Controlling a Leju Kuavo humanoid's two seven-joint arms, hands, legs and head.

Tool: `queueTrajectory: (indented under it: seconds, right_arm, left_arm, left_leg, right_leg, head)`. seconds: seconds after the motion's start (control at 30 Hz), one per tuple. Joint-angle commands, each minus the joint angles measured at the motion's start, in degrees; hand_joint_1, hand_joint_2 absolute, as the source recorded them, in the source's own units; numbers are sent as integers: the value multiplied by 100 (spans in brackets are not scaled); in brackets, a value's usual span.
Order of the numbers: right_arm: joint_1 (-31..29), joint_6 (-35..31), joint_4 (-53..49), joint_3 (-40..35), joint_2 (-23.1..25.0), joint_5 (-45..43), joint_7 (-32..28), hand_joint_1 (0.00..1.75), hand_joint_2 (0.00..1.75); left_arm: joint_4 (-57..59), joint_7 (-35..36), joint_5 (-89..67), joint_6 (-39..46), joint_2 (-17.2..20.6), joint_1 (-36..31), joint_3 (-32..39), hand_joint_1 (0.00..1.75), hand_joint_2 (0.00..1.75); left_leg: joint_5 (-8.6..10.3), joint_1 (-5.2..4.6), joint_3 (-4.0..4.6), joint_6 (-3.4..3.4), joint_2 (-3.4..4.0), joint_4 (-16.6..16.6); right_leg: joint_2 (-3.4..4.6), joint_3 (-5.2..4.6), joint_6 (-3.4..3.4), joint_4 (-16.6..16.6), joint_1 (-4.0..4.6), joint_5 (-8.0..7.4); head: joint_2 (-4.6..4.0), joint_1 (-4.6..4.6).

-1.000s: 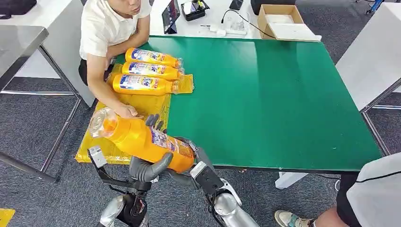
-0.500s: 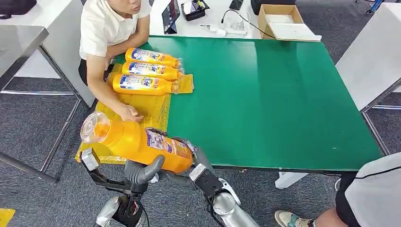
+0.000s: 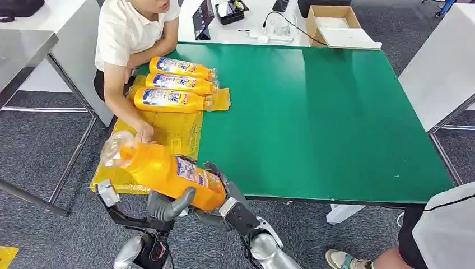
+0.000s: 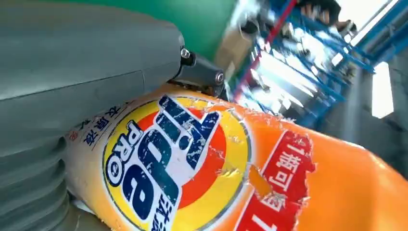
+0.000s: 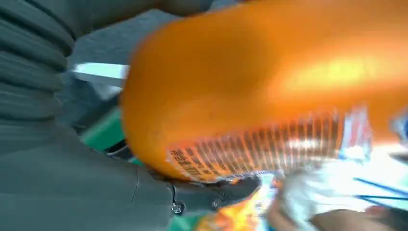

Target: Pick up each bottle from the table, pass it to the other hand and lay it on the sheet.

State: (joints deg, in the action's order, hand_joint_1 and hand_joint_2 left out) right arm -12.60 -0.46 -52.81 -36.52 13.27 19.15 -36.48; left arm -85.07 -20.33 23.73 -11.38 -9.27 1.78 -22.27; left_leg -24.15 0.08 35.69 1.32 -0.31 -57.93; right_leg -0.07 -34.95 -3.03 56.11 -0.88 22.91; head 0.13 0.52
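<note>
An orange detergent bottle (image 3: 162, 171) with a clear cap hangs tilted over the table's near left corner, cap pointing left and up. My left hand (image 3: 170, 203) grips it from below at mid-body, where the left wrist view has the label (image 4: 192, 163) against the hand's grey cover (image 4: 72, 72). My right hand (image 3: 224, 188) is opening around the bottle's base; the right wrist view has the orange body (image 5: 269, 77) lying against that hand (image 5: 72, 183). Three like bottles (image 3: 180, 68) (image 3: 179, 83) (image 3: 168, 100) lie side by side on the yellow sheet (image 3: 173, 126).
A seated person (image 3: 131, 33) leans over the green table's (image 3: 313, 112) left edge, one hand (image 3: 144, 133) resting on the sheet close to the held bottle's cap. A cardboard box (image 3: 333, 22) stands beyond the far edge. Another person (image 3: 442, 230) is at the near right.
The bottle swung left and down in both hands, then came back up and a little right. The person's hand on the sheet shifted slightly towards the cap.
</note>
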Motion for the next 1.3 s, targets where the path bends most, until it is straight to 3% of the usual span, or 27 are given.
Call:
queueTrajectory:
  seconds: [0.03, 0.17, 0.3, 0.43, 0.63, 0.67, 0.73, 0.97, 1.13, 1.3]
  right_arm:
    - [433, -466, -216, -56, -174, 197, -37, 0, 0]
    - [626, -906, -451, -43, -189, 292, -295, 0, 0]
    - [873, -1140, -823, 312, -160, -293, -352, 0, 0]
    - [1059, -1786, -884, 964, -121, -847, -352, 0, 0]
    - [1054, -1837, -896, 997, -110, -869, -352, 0, 0]
    - [1100, -1985, -1057, 1051, -121, -1039, -352, 0, 0]
    - [1146, -2100, -1255, 1094, -137, -1217, -352, 0, 0]
    - [932, -1824, -1025, 689, -162, -1237, -352, 0, 0]
    - [865, -1692, -854, 481, -141, -1266, -352, 0, 0]
    - [851, -1591, -712, 310, -148, -1298, -352, 0, 0]
  left_arm:
    - [263, 185, -44, 613, 79, -551, 636, 175, 175]
    - [376, 213, -345, 1012, 136, -720, 792, 175, 175]
    - [488, 40, -964, 1630, 192, -834, 793, 175, 175]
    - [525, -104, -2585, 2866, 506, -793, 826, 175, 175]
    - [554, -98, -2720, 2912, 542, -804, 824, 175, 175]
    - [730, -31, -3744, 3586, 624, -898, 762, 175, 175]
    - [1088, 136, -4899, 4015, 721, -1064, 776, 175, 175]
    - [3676, 882, -7878, 4556, 893, -2416, 635, 175, 175]
    - [4442, 1298, -8601, 4546, 879, -2824, 557, 175, 175]
    - [5312, 1522, -8598, 4126, 610, -3265, 678, 175, 175]
  left_leg:
    - [-10, 4, -31, -7, 2, 4]
    - [-5, 5, -25, -7, -11, 6]
    - [-8, 4, -29, -7, -5, 7]
    - [-10, 2, -44, -8, -3, 12]
    - [-9, 4, -33, -8, 0, 8]
    - [-13, 4, -41, -10, 0, 7]
    - [-13, 4, -40, -11, 0, 6]
    - [-11, 8, -70, -17, -14, 14]
    - [3, 3, -31, -15, 5, 9]
    - [7, 4, -20, -14, -1, 6]
  right_leg:
    - [-2, 32, 12, -4, 5, 10]
    - [-16, 29, 10, -4, 7, 10]
    - [-10, 32, 10, -4, 6, 10]
    - [-9, 44, 13, -6, 3, 14]
    - [-5, 34, 12, -4, 5, 10]
    - [-5, 42, 15, -3, 5, 15]
    - [-5, 40, 16, 0, 6, 15]
    - [-20, 73, 26, -8, 11, 19]
    - [1, 30, 27, -3, 5, -8]
    - [-7, 20, 24, -2, 6, -8]
  head:
    - [0, -2]
    - [0, -4]
    - [0, 0]
    - [0, -2]
    - [0, 0]
    - [0, -2]
    - [0, -2]
    - [0, -4]
    - [0, 0]
    - [0, 0]
